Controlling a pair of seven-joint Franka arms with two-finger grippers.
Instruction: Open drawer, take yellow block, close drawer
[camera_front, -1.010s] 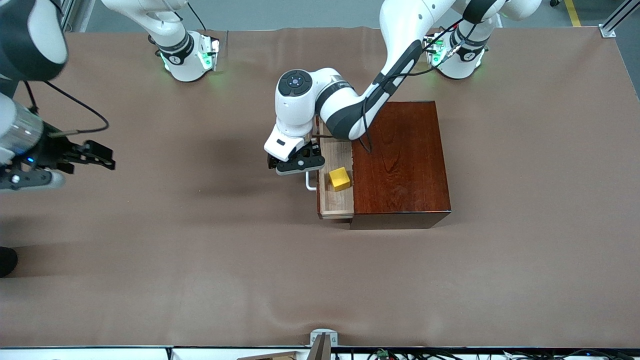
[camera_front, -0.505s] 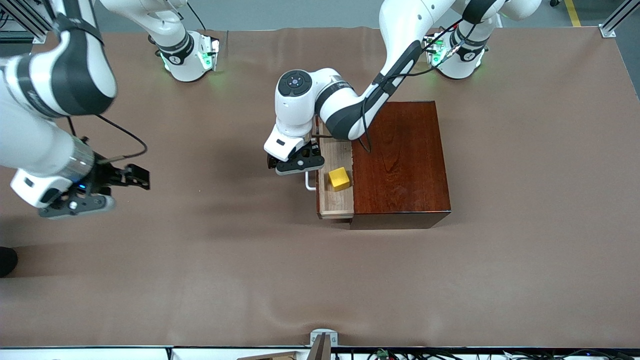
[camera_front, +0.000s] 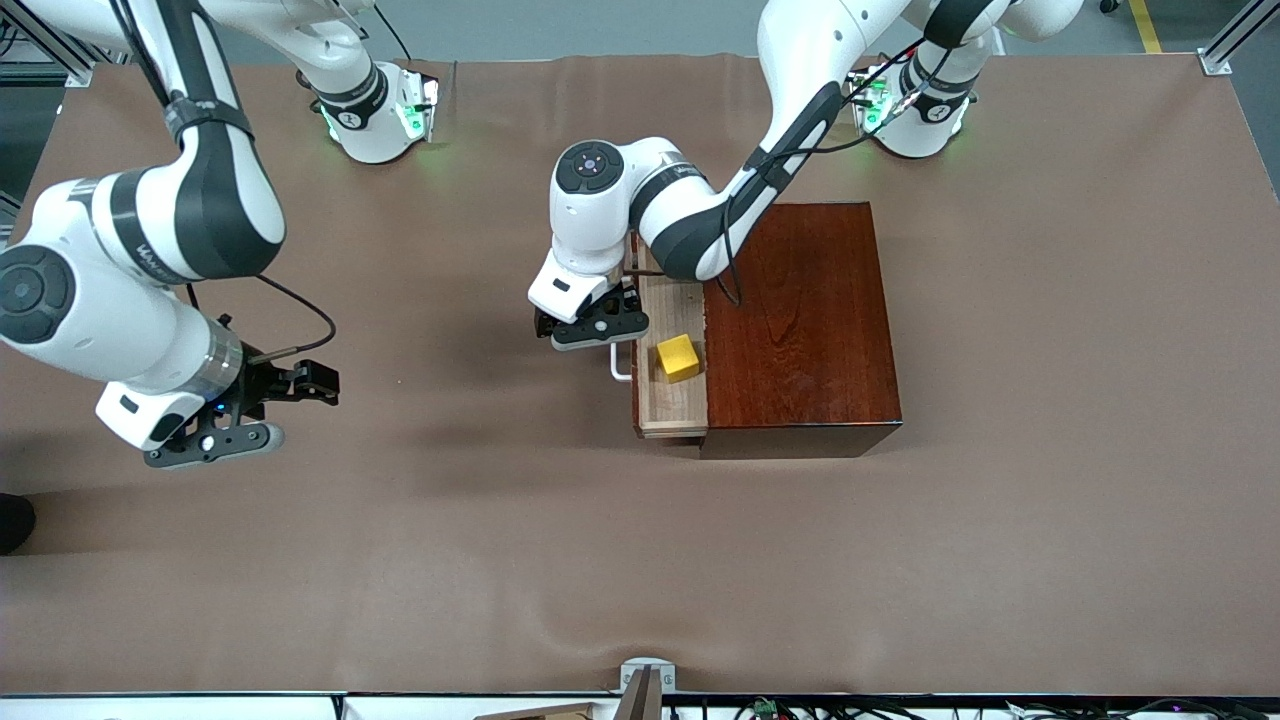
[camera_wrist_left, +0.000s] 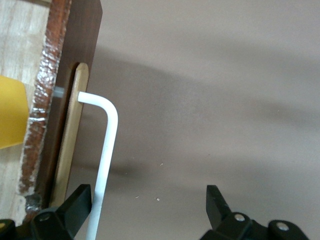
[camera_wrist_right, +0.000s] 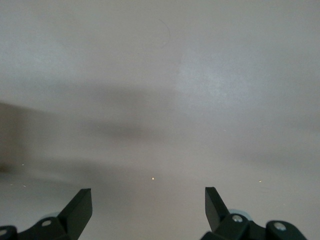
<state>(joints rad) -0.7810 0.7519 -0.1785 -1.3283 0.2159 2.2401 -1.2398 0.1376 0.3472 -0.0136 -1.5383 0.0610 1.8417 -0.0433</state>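
Observation:
The drawer (camera_front: 672, 405) stands partly pulled out of the dark reddish-brown box (camera_front: 800, 320), showing its pale wood floor. On that floor sits the yellow block (camera_front: 679, 357), whose edge also shows in the left wrist view (camera_wrist_left: 11, 117). My left gripper (camera_front: 592, 330) hangs open at the white handle (camera_front: 621, 368). The handle's bar (camera_wrist_left: 106, 150) runs just inside one of its fingers (camera_wrist_left: 75, 205). My right gripper (camera_front: 213, 440) is open and holds nothing, over bare table toward the right arm's end, well away from the drawer.
The brown table cover (camera_front: 500, 560) spreads wide around the box, with slight wrinkles near the front camera's edge. A small metal bracket (camera_front: 645, 675) sits at that edge. Only bare cover lies under the right gripper (camera_wrist_right: 148, 207).
My right arm has swung in from the table's end toward the middle, carrying its open gripper closer to the drawer. The left gripper, drawer and block have not moved.

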